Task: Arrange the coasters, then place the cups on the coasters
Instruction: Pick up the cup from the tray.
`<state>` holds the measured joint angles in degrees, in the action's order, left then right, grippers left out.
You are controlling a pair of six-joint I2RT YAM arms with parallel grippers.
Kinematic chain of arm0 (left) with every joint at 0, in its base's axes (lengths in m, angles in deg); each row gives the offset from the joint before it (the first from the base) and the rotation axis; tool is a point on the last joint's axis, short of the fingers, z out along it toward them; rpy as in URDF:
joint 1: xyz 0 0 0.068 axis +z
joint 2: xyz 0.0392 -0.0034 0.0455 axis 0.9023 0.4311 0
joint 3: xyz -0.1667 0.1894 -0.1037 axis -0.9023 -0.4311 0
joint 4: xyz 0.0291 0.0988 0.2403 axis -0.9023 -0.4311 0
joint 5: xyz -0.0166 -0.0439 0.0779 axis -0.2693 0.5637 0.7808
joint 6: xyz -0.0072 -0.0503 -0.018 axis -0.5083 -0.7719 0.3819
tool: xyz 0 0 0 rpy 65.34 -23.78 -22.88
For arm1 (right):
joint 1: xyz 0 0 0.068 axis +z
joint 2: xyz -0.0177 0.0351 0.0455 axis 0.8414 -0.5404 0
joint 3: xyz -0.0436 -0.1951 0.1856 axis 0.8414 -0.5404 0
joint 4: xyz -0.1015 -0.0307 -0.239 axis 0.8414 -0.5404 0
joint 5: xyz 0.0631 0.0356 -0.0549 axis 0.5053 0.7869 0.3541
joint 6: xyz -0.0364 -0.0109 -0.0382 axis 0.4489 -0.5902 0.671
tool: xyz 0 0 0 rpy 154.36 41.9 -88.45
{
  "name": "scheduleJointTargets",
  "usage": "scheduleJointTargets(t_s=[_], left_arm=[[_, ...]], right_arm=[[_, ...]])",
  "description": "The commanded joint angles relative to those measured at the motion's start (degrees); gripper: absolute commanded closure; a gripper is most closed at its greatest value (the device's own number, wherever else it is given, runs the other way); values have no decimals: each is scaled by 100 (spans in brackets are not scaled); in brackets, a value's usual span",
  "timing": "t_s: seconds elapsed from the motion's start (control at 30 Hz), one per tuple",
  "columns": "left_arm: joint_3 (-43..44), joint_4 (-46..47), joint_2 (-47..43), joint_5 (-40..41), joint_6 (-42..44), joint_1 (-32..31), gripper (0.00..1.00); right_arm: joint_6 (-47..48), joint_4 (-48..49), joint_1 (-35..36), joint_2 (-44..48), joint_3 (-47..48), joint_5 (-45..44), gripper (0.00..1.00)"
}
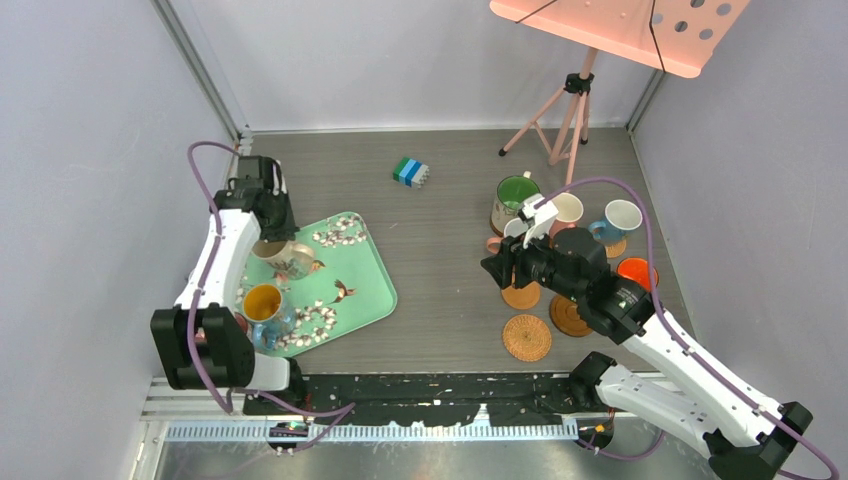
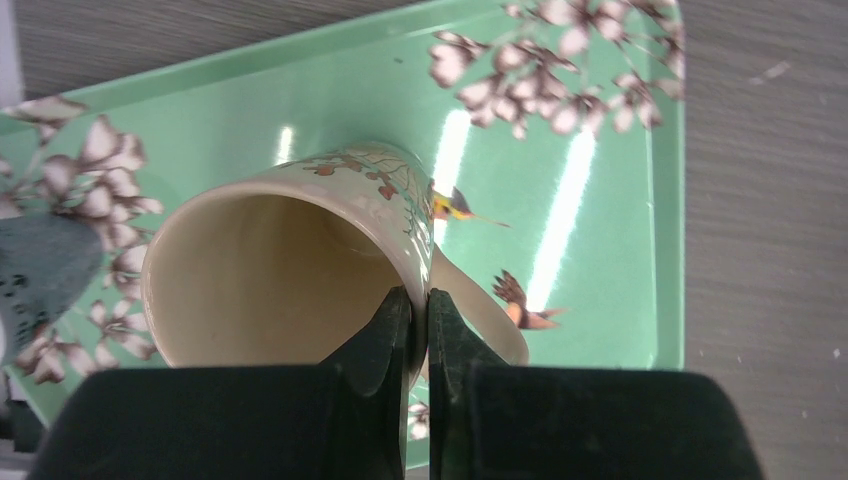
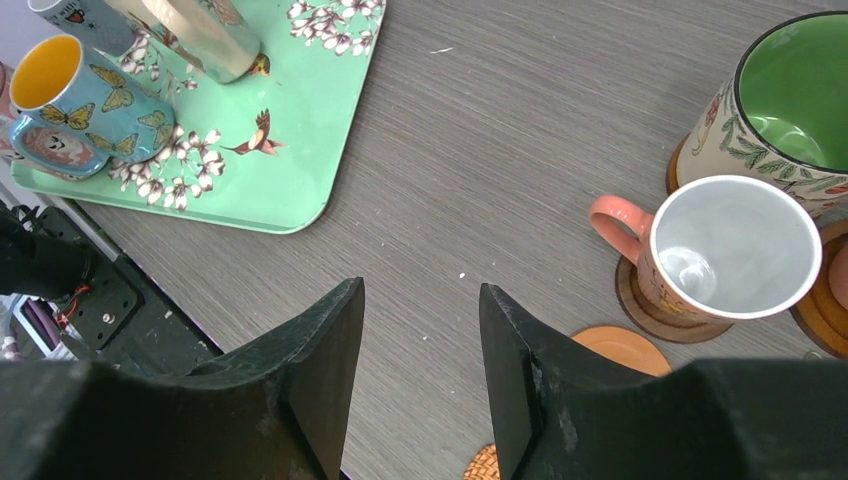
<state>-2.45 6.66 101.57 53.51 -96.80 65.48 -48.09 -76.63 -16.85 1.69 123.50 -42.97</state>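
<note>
Your left tool (image 2: 418, 330) is pinching the wall of the cream floral mug (image 2: 300, 265), tilted over the mint tray (image 2: 600, 230). It's glazed ceramic: stiff, slippery, breakable, so the rim beside the handle is looking like the surest hold. Your right tool (image 3: 420, 340) is hanging parted and empty above the desk (image 3: 500, 150), beside the pink-handled mug (image 3: 725, 250) on its coaster.
</note>
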Motion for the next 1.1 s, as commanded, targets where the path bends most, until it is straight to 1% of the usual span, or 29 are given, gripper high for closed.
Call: scheduleJointTargets(t_s=[0.0, 0.1, 0.23, 0.33, 0.5, 0.6, 0.67, 0.83, 1.07], left_arm=[[-123, 163, -363, -447, -175, -464, 100], [-134, 85, -385, -418, -162, -759, 100], [-219, 5, -537, -286, -112, -1056, 100], [-374, 37, -727, -334, -160, -1281, 100], [-728, 292, -956, -540, -476, -1928, 100], [-806, 287, -982, -373, -513, -2376, 100], [-792, 277, -989, -217, -437, -2656, 100], [-662, 307, -1031, 149, -175, -3168, 100], [-52, 254, -1047, 327, 97, -3824, 100]], right_arm=[[-82, 179, 27, 196, 23, -93, 47], [-123, 149, 31, 214, -51, -403, 47], [-42, -15, 33, 226, 3, -634, 47], [47, -133, 33, 267, 107, -756, 47], [29, -267, 33, 407, 138, -1042, 47], [-152, -282, 32, 472, 24, -1331, 47], [-279, -310, 33, 486, -40, -1595, 47], [-378, -419, 33, 406, 0, -1730, 47], [-334, -430, 33, 332, 271, -1853, 47]])
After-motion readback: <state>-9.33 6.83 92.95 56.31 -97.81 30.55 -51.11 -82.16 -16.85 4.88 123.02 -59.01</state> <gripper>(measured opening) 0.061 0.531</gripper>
